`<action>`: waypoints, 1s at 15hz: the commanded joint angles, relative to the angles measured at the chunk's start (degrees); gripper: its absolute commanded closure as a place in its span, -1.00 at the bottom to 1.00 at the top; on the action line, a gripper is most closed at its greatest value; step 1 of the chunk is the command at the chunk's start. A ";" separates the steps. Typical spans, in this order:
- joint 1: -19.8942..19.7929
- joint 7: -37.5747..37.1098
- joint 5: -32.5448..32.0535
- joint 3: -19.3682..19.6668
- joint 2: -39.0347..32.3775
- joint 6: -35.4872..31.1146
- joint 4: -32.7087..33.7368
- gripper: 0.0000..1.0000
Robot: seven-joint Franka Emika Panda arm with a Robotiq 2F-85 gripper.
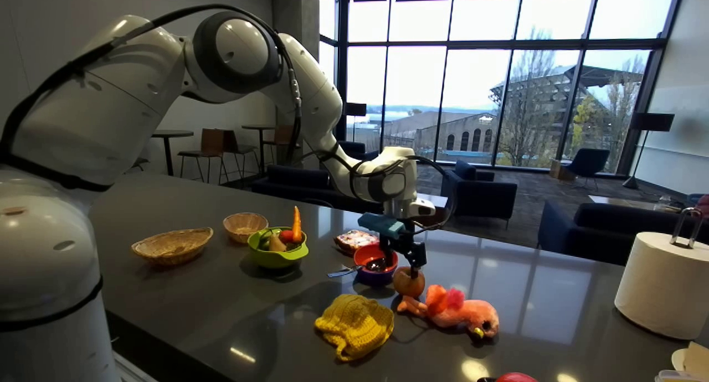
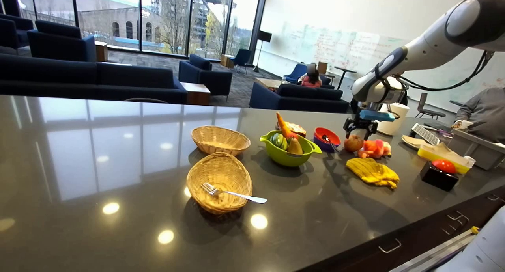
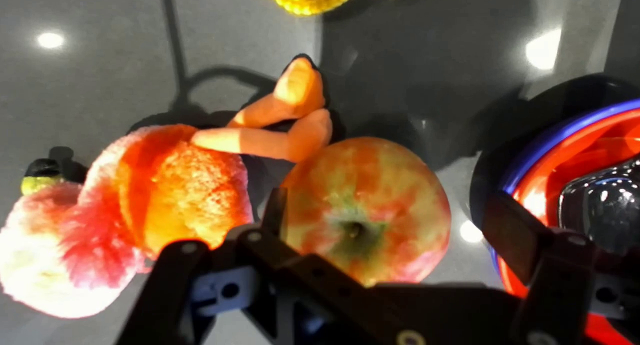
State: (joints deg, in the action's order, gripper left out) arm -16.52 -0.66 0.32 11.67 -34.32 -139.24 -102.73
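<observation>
Wrist view: black two-finger gripper (image 3: 395, 222) spread wide; round red-yellow apple (image 3: 367, 200) between its fingertips, off-centre toward pink-orange plush bird (image 3: 185, 195).

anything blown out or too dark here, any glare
Wrist view: pink-and-orange plush bird washed nearly white at its head, round red-and-yellow apple better exposed, glare spots on the glossy grey countertop, black two-fingered gripper quite dark; both exterior views: tall black-framed windows partly blown out white, mirrored on the countertop.
</observation>
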 commanded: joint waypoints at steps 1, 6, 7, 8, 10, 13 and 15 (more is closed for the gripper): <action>-1.31 1.67 0.91 -0.48 -0.64 -0.75 0.91 -1.00; -1.79 2.16 0.91 -0.61 -1.27 -0.76 2.01 -1.00; -1.90 2.33 0.97 -0.71 -1.51 -0.70 2.37 -1.00; -2.03 2.52 1.15 -0.90 -1.85 -0.55 2.81 -1.00; -2.10 2.89 1.21 -1.11 -2.46 -0.40 3.47 -1.00; -2.21 3.31 1.34 -1.41 -3.42 -0.25 4.33 -1.00; -2.25 3.44 1.31 -1.51 -3.90 -0.15 4.75 -1.00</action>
State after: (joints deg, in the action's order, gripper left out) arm -17.41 0.78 0.32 11.24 -37.15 -139.83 -99.68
